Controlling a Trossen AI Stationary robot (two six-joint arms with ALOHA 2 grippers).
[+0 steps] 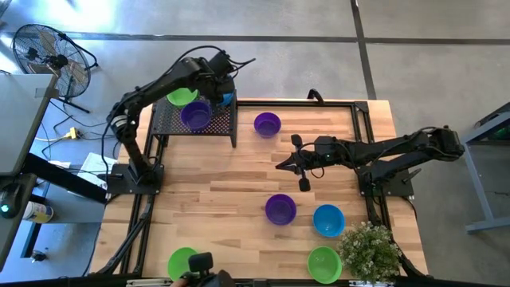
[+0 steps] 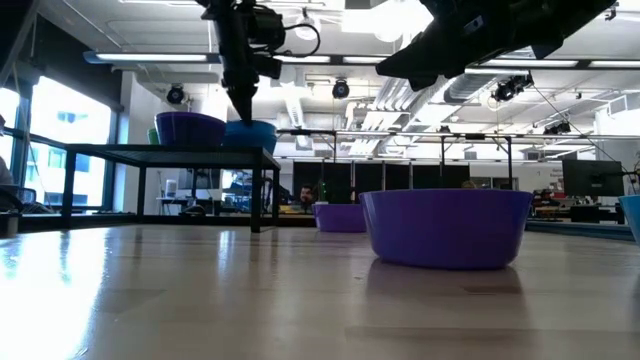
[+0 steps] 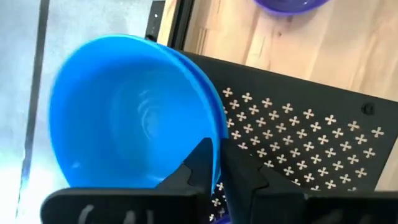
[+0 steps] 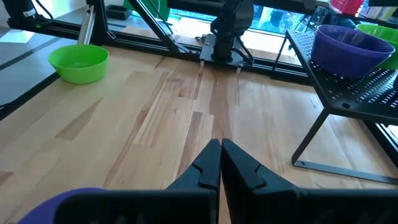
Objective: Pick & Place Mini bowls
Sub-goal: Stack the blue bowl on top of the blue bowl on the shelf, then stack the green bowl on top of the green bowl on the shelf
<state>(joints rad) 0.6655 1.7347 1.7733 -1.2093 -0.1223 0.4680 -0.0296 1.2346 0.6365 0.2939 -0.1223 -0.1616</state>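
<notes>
A black mesh rack stands at the table's far left and carries a lime green bowl and a purple bowl. A blue bowl is at the rack's far right corner, and my left gripper is shut on it from above. More mini bowls stand on their bases on the wood: purple, purple, blue, green and green. My right gripper hangs shut over the table's middle and holds nothing. My left gripper holds the blue bowl by its rim, with one finger inside the bowl and the other outside its wall. The fingers slant down from above. In the low view the bowl's bottom looks set on the rack top.
A potted plant stands at the near right corner. The rack's legs leave a gap under its mesh top. Bare wood lies in the table's middle and along its left side, and a fan stands on the floor beyond the table.
</notes>
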